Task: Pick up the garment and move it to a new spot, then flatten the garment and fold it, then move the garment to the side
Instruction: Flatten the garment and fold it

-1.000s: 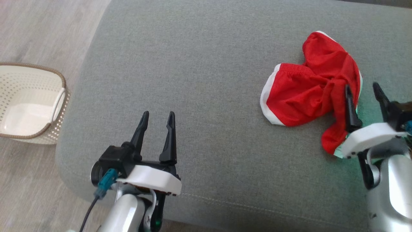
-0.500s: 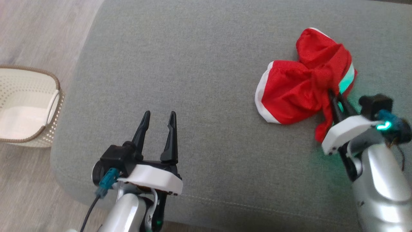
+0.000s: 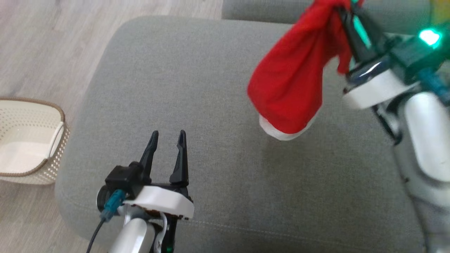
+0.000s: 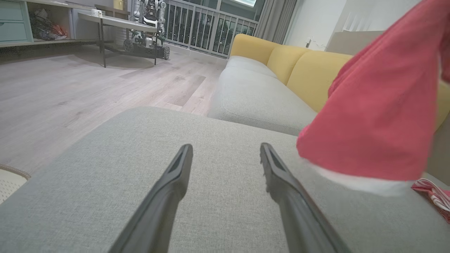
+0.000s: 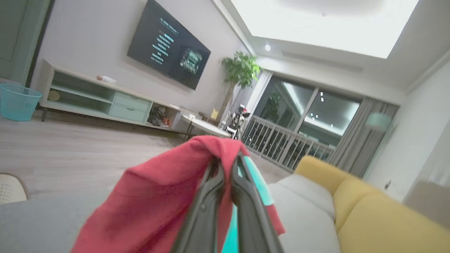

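Right end effector (image 5: 226,160) pinches red shorts (image 3: 291,88), hanging limp beneath it above grey cushion (image 3: 197,88). Left end effector (image 3: 168,134) wide, empty. Fabric probably light, floppy; regrasp near white hem corners.

Head view: mounted high, looking steeply down on the grey seat cushion (image 3: 197,88) at medium range. The wooden floor (image 3: 52,42) and pale basket (image 3: 21,121) lie along its left edge.

Left wrist view: set low, just above the cushion, facing level along the left jaws toward the yellow sofa (image 4: 309,73) and the railing (image 4: 211,31).

Right wrist view: raised and tilted, facing along the right jaws toward the wall television (image 5: 168,52).

All three views share the red garment (image 3: 291,80), which is closest in the right wrist view. Both wrist views share the sofa and railing.
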Tool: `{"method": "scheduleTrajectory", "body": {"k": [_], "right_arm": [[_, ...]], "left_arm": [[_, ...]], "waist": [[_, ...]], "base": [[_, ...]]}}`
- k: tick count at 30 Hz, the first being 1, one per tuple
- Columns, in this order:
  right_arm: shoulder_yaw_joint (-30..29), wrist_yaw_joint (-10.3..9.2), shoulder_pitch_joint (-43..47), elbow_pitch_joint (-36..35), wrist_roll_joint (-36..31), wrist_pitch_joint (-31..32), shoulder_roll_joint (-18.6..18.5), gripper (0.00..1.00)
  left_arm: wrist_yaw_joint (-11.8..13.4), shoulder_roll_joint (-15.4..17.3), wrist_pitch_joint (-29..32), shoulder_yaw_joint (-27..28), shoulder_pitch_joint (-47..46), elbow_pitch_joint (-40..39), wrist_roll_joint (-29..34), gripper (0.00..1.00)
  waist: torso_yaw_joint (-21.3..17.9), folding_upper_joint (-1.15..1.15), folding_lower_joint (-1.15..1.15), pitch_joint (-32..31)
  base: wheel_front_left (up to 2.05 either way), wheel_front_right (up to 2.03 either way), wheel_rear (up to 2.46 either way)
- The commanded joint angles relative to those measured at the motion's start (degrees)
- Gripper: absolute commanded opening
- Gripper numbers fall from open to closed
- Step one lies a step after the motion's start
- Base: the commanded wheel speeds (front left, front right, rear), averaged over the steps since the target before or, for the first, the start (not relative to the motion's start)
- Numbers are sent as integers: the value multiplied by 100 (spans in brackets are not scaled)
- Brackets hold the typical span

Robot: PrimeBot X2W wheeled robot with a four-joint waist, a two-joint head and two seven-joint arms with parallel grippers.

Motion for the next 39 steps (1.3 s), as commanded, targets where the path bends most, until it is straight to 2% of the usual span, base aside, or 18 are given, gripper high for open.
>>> {"method": "scheduleTrajectory", "body": {"k": [1,6,10,15,18,21,23,26,31,32,33,39], "right_arm": [[115,-2,-323,-393,8,124,-117,0],[254,-2,-481,-1206,-131,744,-499,0],[360,-2,-358,-1107,-104,1464,-750,0],[734,-2,-495,59,47,1893,-912,0],[1015,-2,-794,1140,19,1774,-1025,0],[1137,-2,-1184,2107,70,1405,-944,0],[1155,-2,-1343,2374,35,1269,-920,0],[1042,-2,-1814,3058,-149,825,-851,0],[282,-2,-2318,4050,-767,433,-775,0],[121,-2,-2344,4228,-794,366,-696,22],[-14,-2,-2353,4427,-777,344,-606,100],[-41,-2,-2334,5193,-1004,148,-359,100]], "left_arm": [[-29,7,-30,175,-93,-188,-29,100],[-50,7,-30,117,-41,-226,-65,100],[-38,7,-30,63,-38,-245,-83,100],[-46,7,-30,-109,-183,-265,-108,100],[-27,7,-30,-277,-326,-286,-140,100],[15,7,-30,-446,-443,-302,-179,100],[30,7,-30,-497,-473,-304,-193,100],[82,7,-30,-613,-541,-320,-232,100],[163,7,-30,-728,-584,-361,-281,100],[179,7,-30,-738,-581,-369,-288,100],[193,7,-30,-742,-576,-375,-296,100],[217,7,-30,-707,-585,-335,-300,100]], "waist": [[36,0,0,-76],[221,0,0,-50],[362,0,0,107],[569,0,0,411],[733,0,0,589],[885,0,0,715],[938,0,0,760],[1065,0,0,867],[1197,0,0,960],[1202,0,0,967],[1198,0,0,972],[974,0,0,894]], "base": [[0,0,0],[0,0,0],[0,0,0],[0,0,0],[0,0,0],[0,0,0],[0,0,0],[0,0,0],[0,0,0],[0,0,0],[0,0,0],[0,0,0]]}}
